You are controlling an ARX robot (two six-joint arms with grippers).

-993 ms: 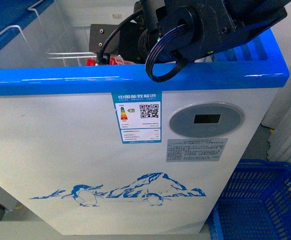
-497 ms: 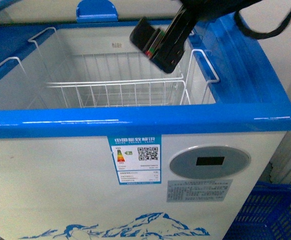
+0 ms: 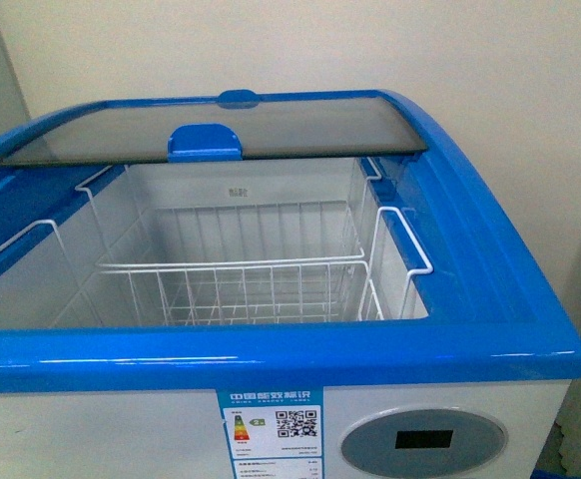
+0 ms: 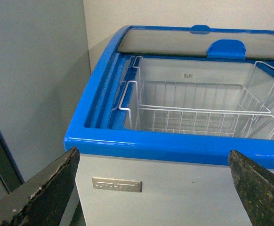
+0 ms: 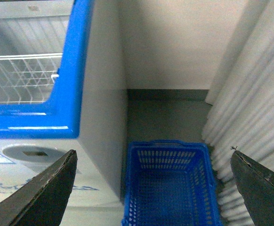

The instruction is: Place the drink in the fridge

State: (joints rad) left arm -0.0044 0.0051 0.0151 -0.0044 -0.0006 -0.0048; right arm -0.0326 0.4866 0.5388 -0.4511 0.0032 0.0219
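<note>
1. The left gripper is hanging in front of the fridge, near its front left corner. Its two dark fingers are standing wide apart, with nothing between them.
2. The fridge is sitting open: its glass lid is lying slid to the back edge, blue handle forward, leaving the front of the well uncovered. Inside, white wire baskets are hanging from the rim, and every part of them in view is showing bare.
3. The drink is not showing in any of the three views, so I cannot tell where it is; the front wall may be hiding it if it is lying low in the well.
4. The right gripper is hovering off the fridge's front right corner, above a blue plastic basket on the floor. Its fingers are also spread wide and gripping nothing.
5. My reading: with both tools free and outside the well, the placing seems done or nearly so. The next move probably calls for sliding the glass lid forward by its handle.
</note>
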